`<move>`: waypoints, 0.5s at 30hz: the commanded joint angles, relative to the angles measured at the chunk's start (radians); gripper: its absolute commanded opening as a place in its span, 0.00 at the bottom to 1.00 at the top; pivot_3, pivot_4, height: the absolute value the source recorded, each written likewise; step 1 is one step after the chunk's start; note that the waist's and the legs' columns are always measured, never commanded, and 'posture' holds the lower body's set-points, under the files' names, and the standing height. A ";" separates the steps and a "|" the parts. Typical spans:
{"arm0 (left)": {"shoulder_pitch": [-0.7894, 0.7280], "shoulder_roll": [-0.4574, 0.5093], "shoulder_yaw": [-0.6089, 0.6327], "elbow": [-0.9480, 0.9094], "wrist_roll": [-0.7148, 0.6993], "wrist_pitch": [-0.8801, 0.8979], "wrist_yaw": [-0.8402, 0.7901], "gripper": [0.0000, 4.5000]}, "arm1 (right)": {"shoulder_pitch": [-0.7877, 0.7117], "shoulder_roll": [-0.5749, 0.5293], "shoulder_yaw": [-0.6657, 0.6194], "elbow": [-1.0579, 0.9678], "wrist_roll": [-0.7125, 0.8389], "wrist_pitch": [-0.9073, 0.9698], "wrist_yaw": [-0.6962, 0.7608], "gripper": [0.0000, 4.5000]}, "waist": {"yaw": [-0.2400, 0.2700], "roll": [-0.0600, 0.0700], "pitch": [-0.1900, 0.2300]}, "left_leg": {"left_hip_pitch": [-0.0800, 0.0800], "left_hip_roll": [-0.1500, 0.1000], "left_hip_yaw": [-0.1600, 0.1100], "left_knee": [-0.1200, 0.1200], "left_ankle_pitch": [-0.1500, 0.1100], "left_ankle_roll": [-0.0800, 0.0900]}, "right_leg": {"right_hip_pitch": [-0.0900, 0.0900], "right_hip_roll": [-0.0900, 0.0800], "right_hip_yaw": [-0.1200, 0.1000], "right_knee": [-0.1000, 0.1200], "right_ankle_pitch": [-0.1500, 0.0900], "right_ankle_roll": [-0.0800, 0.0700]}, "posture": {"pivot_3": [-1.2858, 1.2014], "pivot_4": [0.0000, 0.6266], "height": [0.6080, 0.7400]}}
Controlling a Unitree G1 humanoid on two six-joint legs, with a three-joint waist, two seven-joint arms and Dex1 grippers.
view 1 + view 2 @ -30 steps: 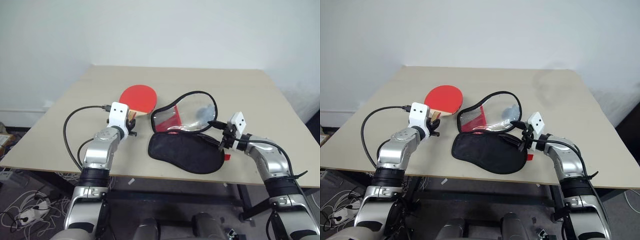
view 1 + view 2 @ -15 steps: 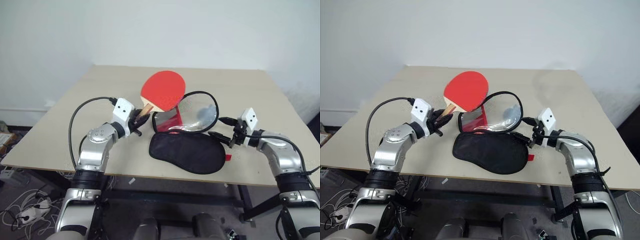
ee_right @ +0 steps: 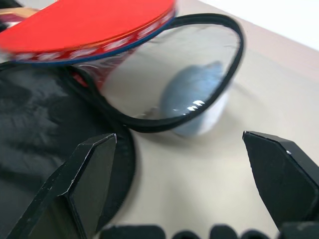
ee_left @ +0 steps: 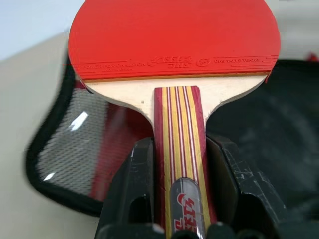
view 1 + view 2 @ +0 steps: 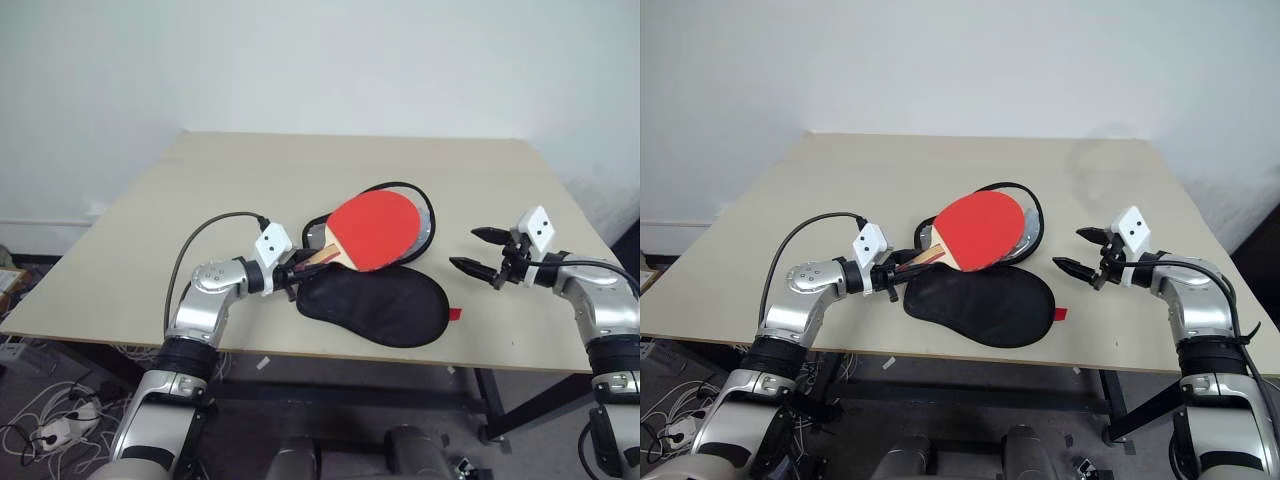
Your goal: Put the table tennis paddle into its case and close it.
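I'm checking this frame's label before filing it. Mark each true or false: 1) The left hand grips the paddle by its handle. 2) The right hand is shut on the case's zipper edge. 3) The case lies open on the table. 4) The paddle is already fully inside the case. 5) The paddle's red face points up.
1) True: the left hand clamps the table tennis paddle by its wooden handle.
2) False: the right hand is open, off to the side of the case, holding nothing.
3) True: its clear flap is spread beside the black half on the table.
4) False: it is held above the open case.
5) True.
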 commanded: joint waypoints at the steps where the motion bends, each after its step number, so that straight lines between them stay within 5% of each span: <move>1: -0.082 0.010 0.006 0.028 -0.022 -0.068 -0.076 0.25 | -0.037 -0.033 -0.034 0.007 -0.001 -0.033 0.019 0.98 | 0.000 0.000 0.000 | 0.000 0.000 0.000 0.000 0.000 0.000 | 0.000 0.000 0.000 0.000 0.000 0.000 | 0.52 0.00 1.00; 15: -0.239 -0.005 -0.088 0.295 0.055 -0.245 -0.320 0.25 | 0.030 -0.055 -0.064 -0.059 0.014 -0.023 -0.002 0.98 | -0.002 0.000 0.000 | 0.000 0.000 0.003 0.001 0.000 0.000 | 0.000 0.000 0.003 0.000 0.000 0.000 | 0.52 0.00 1.00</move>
